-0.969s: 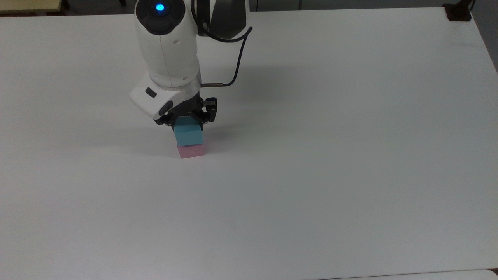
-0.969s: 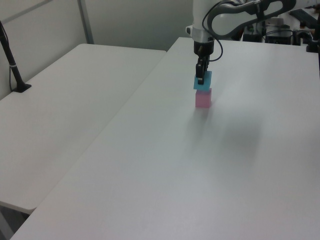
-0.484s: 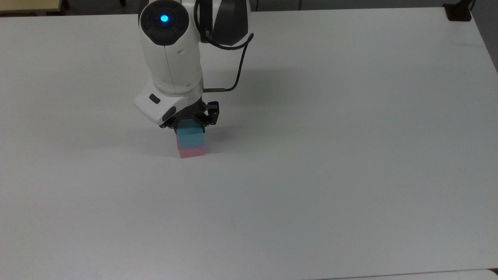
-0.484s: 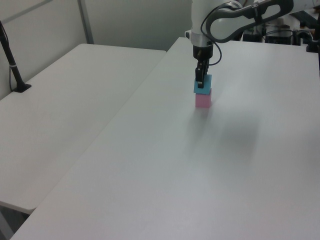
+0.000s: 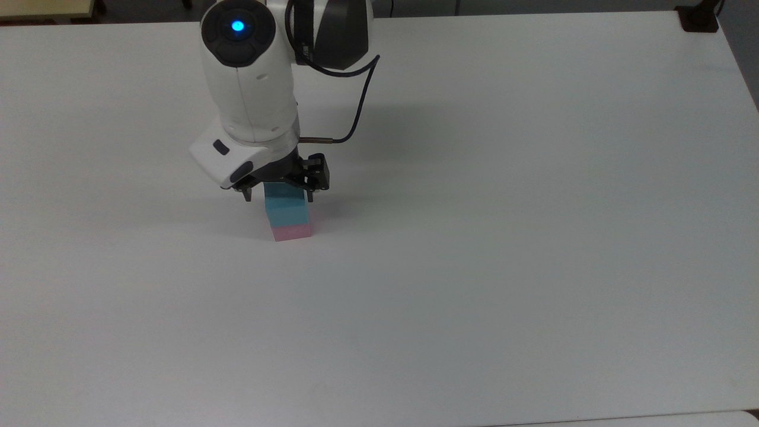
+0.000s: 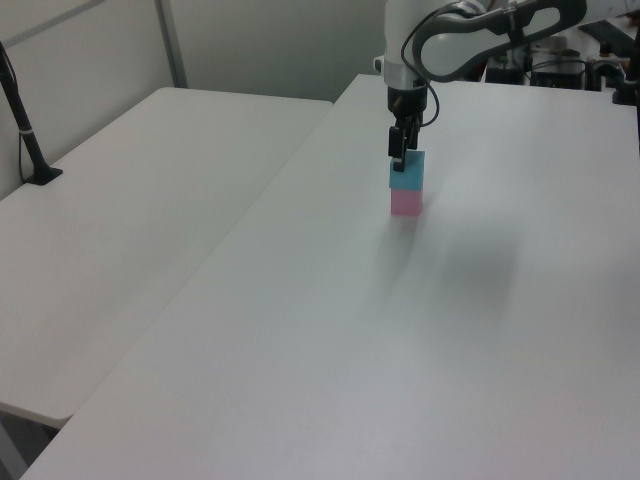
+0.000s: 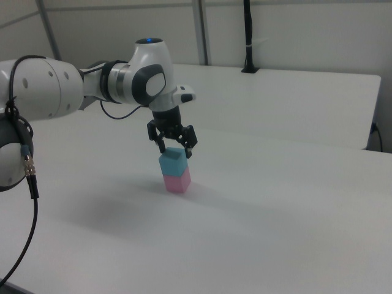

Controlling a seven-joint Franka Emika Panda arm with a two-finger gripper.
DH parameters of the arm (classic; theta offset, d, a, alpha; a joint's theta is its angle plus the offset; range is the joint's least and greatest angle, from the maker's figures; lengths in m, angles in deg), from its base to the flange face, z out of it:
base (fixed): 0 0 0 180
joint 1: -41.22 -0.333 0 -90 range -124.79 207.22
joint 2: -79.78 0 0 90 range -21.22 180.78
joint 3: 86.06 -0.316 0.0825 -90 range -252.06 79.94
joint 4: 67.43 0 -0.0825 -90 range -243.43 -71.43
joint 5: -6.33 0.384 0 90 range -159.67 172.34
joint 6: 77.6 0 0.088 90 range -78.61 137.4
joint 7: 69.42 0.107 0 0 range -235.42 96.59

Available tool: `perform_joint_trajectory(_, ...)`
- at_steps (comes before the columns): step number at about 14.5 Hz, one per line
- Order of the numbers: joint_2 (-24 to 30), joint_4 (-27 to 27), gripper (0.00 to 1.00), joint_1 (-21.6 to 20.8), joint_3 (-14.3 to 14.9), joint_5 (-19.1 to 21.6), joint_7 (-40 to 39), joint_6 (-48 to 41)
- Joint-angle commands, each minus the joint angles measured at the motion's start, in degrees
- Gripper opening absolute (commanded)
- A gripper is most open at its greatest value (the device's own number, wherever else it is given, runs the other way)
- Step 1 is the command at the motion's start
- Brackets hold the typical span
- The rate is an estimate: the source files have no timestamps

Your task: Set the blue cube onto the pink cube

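The sky-blue cube [image 5: 287,210] rests squarely on the pastel pink cube [image 5: 292,231], which sits on the white table [image 5: 474,267]. My gripper [image 5: 278,194] hovers just over the blue cube, open, its fingers spread to either side of the cube's top without touching it. The left view has the stack as blue cube [image 6: 406,177] over pink cube [image 6: 405,203], with the gripper [image 6: 399,158] directly above. From the right view, the gripper [image 7: 175,149] sits slightly higher than the blue cube [image 7: 173,164], and the pink cube [image 7: 177,182] lies beneath.
A black clamp base [image 5: 699,18] stands at the table's far right corner in the top view. A second white table [image 6: 130,210] adjoins on the left view's left, carrying a black pole [image 6: 25,130]. A black cable [image 5: 359,101] loops off the arm's wrist.
The gripper has opened and let go of the blue cube. The blue cube stays on the pink cube.
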Motion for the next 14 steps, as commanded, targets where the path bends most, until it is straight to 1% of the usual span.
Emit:
perform_joint_trajectory(1,5.61,0.0,1.0,1.55,0.38,2.44,2.29,-1.46)
perform_joint_trajectory(2,7.53,0.0,1.0,2.07,0.56,3.5,3.69,-2.94)
perform_joint_trajectory(4,11.31,0.26,1.0,3.13,0.65,5.0,7.2,-8.99)
perform_joint_trajectory(7,17.12,0.17,1.0,3.13,0.82,5.18,11.34,-16.47)
perform_joint_trajectory(10,21.78,-0.18,1.0,3.13,1.09,5.18,14.07,-20.35)
perform_joint_trajectory(12,26.25,-2.1,1.0,1.65,3.71,5.62,14.87,-22.73)
perform_joint_trajectory(13,28.28,-3.42,1.0,-0.19,5.55,5.97,15.48,-22.73)
perform_joint_trajectory(14,31.17,-6.13,1.0,-2.82,8.44,6.23,15.31,-22.73)
